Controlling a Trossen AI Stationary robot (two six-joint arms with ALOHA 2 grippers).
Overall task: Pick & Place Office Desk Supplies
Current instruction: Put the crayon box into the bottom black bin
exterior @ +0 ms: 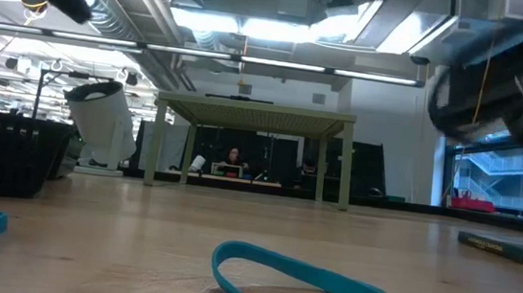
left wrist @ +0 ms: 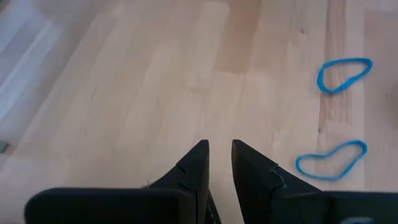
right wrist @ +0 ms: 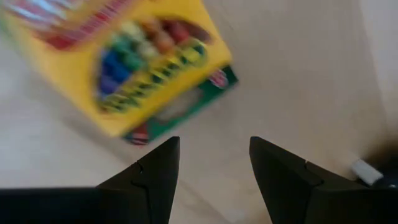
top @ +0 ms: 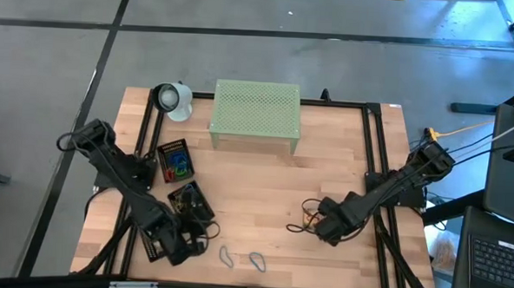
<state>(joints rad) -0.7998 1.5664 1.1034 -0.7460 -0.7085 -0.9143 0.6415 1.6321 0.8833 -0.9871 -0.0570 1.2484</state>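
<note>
So the right gripper (right wrist: 214, 165) is sitting over the right side of the wooden table (top: 325, 177) with its fingers (right wrist: 158, 171) spread apart and nothing between them. A yellow crayon box (right wrist: 134, 65) lies flat on the wood just ahead of the fingertips, a bit off to one side of the gap, not touching either finger as far as I can tell. From above that gripper (top: 323, 229) is close to the table's middle-right, with the box only a small orange-ish bit (top: 309, 217) peeking out beside it. The left gripper (left wrist: 217, 158) is down near the front-left corner, fingers nearly together with just a thin slit between them, gripping nothing, only bare wood in front. Two blue rubber bands (left wrist: 344, 74) and (left wrist: 331, 160) lie well off to one side of those fingers, apart from each other. In the top-down shot they show near the front edge (top: 226, 257) and (top: 258, 262). Behind the left arm are two black mesh trays, one (top: 174, 161) with colourful stuff in it and one (top: 190, 202) closer to the gripper (top: 181, 242). A pale green perforated stand (top: 254, 112) is at the back.
</note>
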